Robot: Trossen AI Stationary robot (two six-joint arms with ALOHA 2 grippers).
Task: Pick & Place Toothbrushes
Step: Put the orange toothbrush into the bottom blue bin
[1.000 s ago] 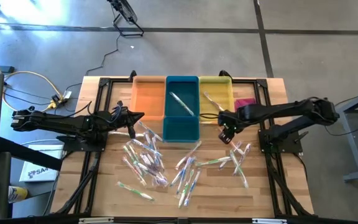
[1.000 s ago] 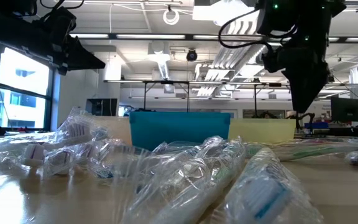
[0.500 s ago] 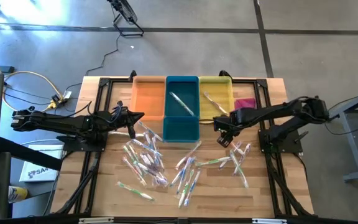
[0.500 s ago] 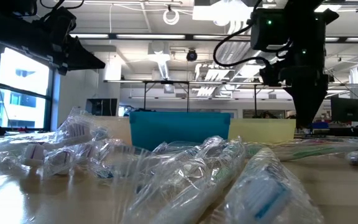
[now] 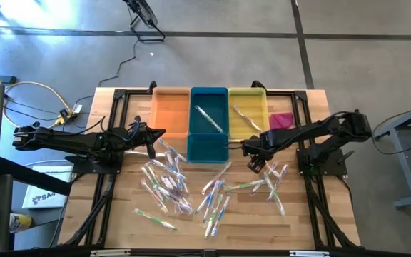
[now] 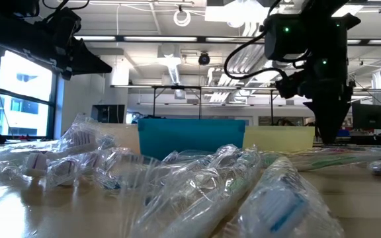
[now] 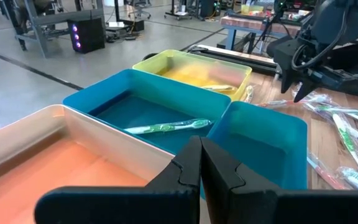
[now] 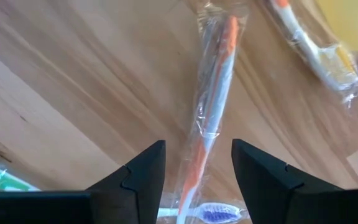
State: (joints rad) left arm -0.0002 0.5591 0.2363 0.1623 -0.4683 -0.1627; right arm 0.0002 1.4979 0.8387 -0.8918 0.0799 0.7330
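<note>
Many toothbrushes (image 5: 184, 187) lie loose on the worktop (image 5: 113, 221) before orange (image 5: 170, 113), blue (image 5: 209, 125) and yellow (image 5: 248, 107) bins. Right tool (image 5: 252, 166), fingers apart and empty, straddles an orange-handled toothbrush (image 8: 213, 106). Left tool (image 5: 152, 146) waits closed, empty, beside the orange bin.

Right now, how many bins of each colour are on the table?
Orange bin: 1
Blue bins: 2
Yellow bin: 1
Total: 4 bins
</note>
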